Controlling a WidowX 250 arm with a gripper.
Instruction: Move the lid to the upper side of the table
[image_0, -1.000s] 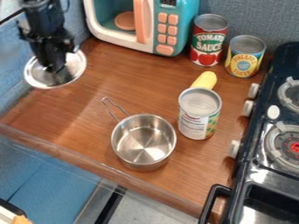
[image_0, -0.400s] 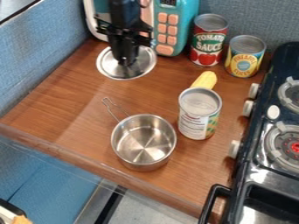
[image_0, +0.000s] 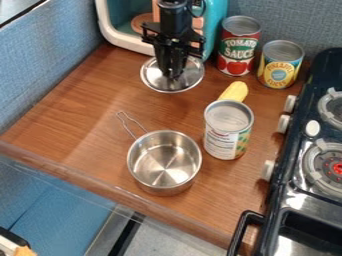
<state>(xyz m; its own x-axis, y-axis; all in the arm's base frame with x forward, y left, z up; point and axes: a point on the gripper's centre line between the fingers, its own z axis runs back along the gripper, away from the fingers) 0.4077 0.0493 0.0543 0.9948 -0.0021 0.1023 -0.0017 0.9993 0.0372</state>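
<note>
One metal lid (image_0: 190, 80) hangs from the grasp of the robot's black pincer (image_0: 174, 75), which clasps it at the middle, over the upper part of the wooden table (image_0: 80, 110) just in front of a teal toy microwave (image_0: 215, 25). The pictures do not show whether the lid touches the tabletop.

A second earlier, the pair was at the far left of the view, by the blue wall; the arm has since swung right, carrying the lid across the microwave's front, and the last stretch is a shorter shift the same way. The lid also looks lower in its surroundings, nearer the tomato sauce can (image_0: 239, 45), though the two stand apart.

Nothing else on the table has moved. The steel pot (image_0: 164, 162) sits near the front edge, its wire handle pointing to the upper left. To its right stands a silver-topped can (image_0: 228, 130), with a yellow ear of corn (image_0: 234, 92) behind it. A pineapple can (image_0: 280, 65) stands beside the tomato sauce, near the black toy stove (image_0: 304, 192).
</note>
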